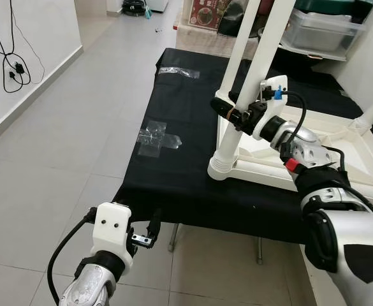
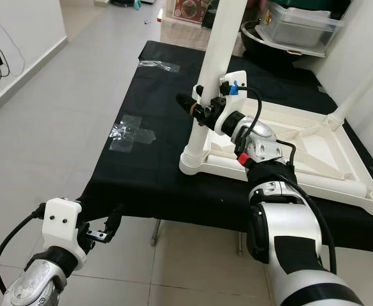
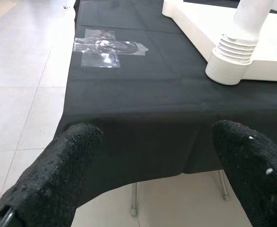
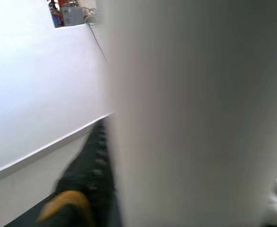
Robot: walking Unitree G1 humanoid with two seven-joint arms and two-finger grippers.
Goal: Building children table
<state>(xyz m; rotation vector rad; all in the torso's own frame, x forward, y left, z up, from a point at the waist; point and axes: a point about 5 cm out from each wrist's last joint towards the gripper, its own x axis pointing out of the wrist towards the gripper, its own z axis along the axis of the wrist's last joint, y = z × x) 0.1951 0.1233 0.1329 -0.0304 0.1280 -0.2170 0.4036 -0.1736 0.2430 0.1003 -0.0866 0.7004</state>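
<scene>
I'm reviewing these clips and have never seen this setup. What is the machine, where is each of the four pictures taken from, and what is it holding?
This is a humanoid robot with two silver arms, each ending in two black fingers. The top two pictures come from its head cameras, looking down; the other two come from cameras on its wrists.

In front stands a table covered in black cloth. On it lies a white children's table, upside down, with a patch of clear tape beside it.

The right gripper is closed around a white table leg that stands upright in the near corner socket; that leg is the pale blur close up in the right wrist picture.

The left gripper is open, holding nothing, low by the table's near edge.
</scene>
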